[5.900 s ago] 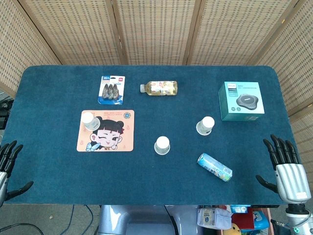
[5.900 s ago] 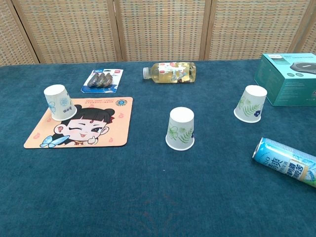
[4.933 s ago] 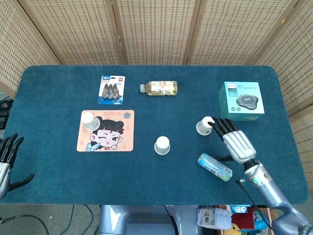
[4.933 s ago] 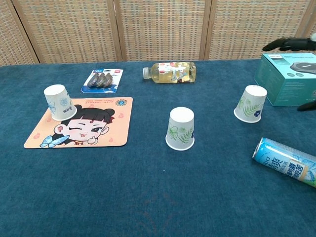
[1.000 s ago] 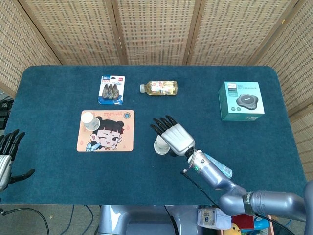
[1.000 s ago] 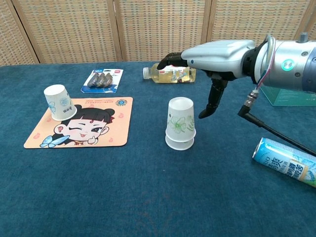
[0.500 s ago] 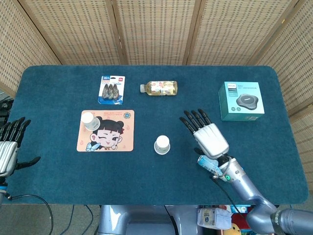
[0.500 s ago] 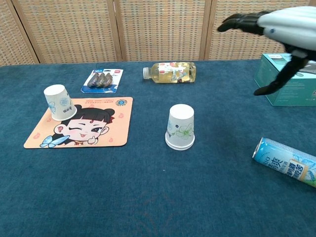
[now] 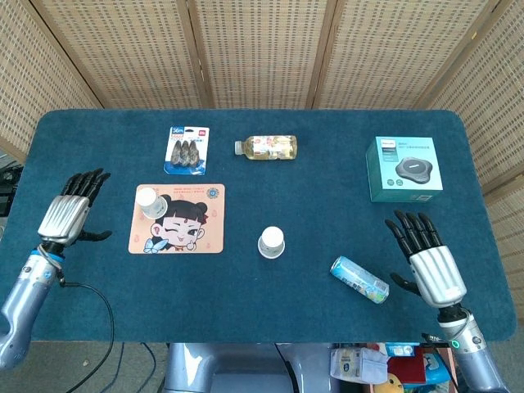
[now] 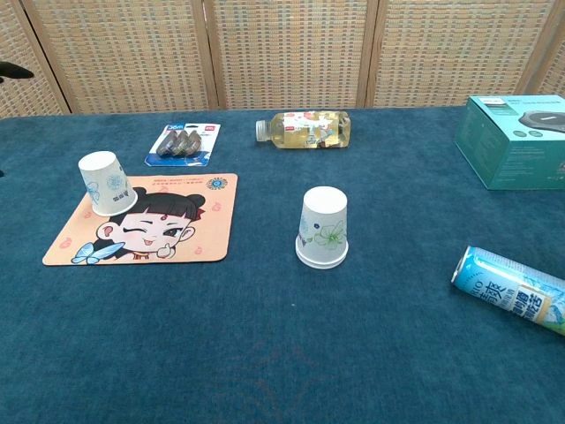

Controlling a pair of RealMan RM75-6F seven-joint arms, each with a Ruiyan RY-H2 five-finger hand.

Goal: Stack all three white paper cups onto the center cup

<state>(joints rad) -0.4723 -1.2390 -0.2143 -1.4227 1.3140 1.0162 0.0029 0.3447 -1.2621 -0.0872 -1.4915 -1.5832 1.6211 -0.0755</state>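
At the table's middle stand two white paper cups nested upside down as a stack [image 9: 272, 242] [image 10: 322, 227], a green leaf print on the outer one. A third white cup [image 9: 149, 201] [image 10: 107, 183] stands upside down on the far left corner of the cartoon mat [image 9: 190, 233] [image 10: 159, 234]. My left hand [image 9: 70, 210] hovers open left of that cup, fingers spread, about a hand's width away. Over the table's right front my right hand [image 9: 427, 263] is open too, just right of a lying can, holding nothing.
A blue drink can [image 9: 359, 279] [image 10: 510, 289] lies on its side at the front right. A teal box [image 9: 404, 168] [image 10: 516, 140] stands at the back right. A tea bottle [image 9: 268, 147] [image 10: 305, 129] lies at the back centre, a blister pack [image 9: 187, 150] [image 10: 182, 144] to its left.
My right hand has let go of the stacked cup and drawn back to the right front. The upper cup has settled lower on the stack. My left hand has moved toward the mat's cup.
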